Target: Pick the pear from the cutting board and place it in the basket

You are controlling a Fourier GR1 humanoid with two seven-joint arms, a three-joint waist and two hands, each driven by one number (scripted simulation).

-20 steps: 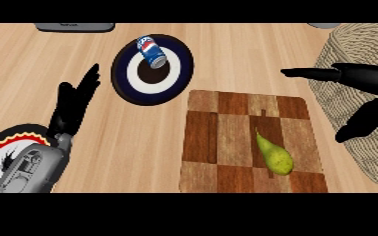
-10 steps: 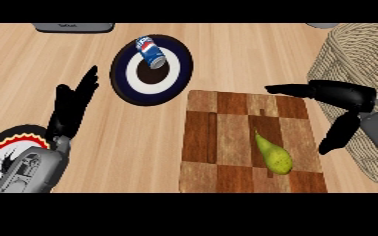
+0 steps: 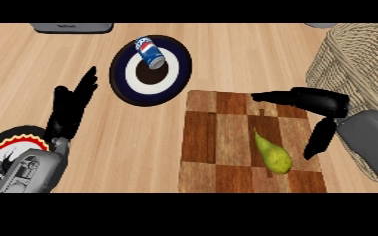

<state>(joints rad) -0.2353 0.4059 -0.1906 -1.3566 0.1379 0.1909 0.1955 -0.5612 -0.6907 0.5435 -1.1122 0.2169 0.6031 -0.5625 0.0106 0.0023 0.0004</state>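
pear (image 3: 271, 153) on cutting board (image 3: 221, 140), near right | right hand (image 3: 316, 105) spread open above it, holding nothing, thumb just right of pear

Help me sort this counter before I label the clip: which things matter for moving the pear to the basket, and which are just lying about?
Part of the job:
pear
cutting board under it
basket at the right edge
right hand, open over the board

Just lying about:
dark plate with a white ring
blue can lying on the plate
left hand, open and resting at the left
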